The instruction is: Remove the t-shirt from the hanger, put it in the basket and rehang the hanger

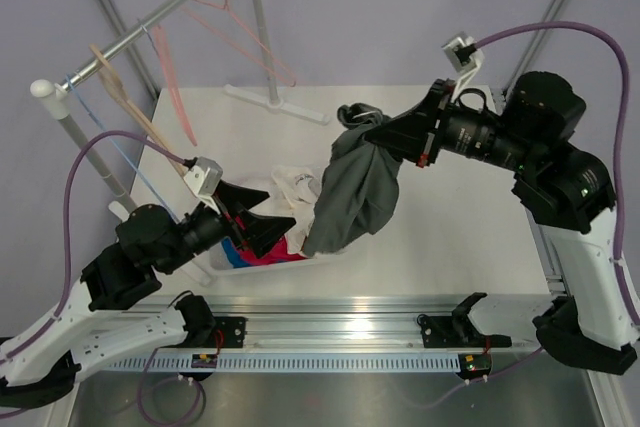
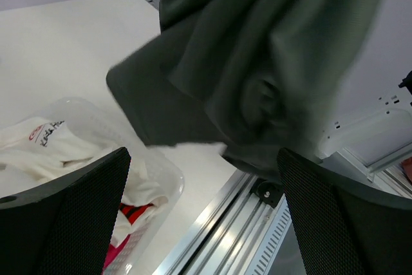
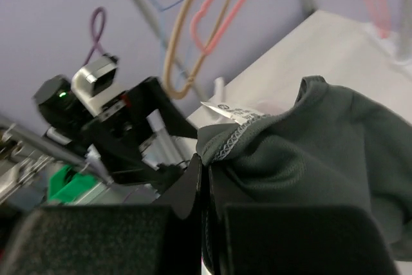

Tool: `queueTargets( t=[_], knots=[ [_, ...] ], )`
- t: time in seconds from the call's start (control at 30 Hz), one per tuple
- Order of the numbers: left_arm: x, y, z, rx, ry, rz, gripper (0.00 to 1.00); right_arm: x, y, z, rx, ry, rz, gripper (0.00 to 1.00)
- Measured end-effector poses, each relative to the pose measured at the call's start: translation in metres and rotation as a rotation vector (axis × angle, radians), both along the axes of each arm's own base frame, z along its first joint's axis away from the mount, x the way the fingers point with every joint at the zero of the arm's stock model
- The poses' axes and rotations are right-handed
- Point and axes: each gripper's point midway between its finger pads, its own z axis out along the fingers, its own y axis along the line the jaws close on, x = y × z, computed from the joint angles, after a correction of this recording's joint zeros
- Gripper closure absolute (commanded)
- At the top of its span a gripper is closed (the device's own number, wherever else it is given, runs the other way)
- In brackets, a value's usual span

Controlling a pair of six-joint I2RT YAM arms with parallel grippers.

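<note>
The t-shirt [image 1: 355, 192] hangs above the middle of the worktop [image 1: 470, 237], collar pinched in the closed right end effector [image 1: 380, 135], left end effector [image 1: 283, 215] gaping empty; no hanger shows inside, so removal seems done.

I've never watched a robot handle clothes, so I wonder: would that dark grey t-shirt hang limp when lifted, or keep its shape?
Probably very floppy: the t-shirt droops in loose folds below the right hand pinching its collar. It seems light, since that one small pinch appears to carry it. It would likely swing if moved.
</note>
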Motion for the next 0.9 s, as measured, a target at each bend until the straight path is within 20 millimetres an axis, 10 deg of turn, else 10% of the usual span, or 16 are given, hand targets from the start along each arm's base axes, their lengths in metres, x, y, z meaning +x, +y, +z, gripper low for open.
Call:
queueTargets(
  t=[0.37, 0.9],
  knots=[
    [-0.010, 0.052, 0.003, -0.026, -0.031, 0.107, 0.01, -0.011, 0.075, -0.002, 0.031, 0.075, 0.283, 1.00],
    [0.020, 0.062, -0.028, 0.117, 0.005, 0.273, 0.01, 0.084, 0.133, -0.080, -0.079, 0.106, 0.155, 1.00]
  ],
)
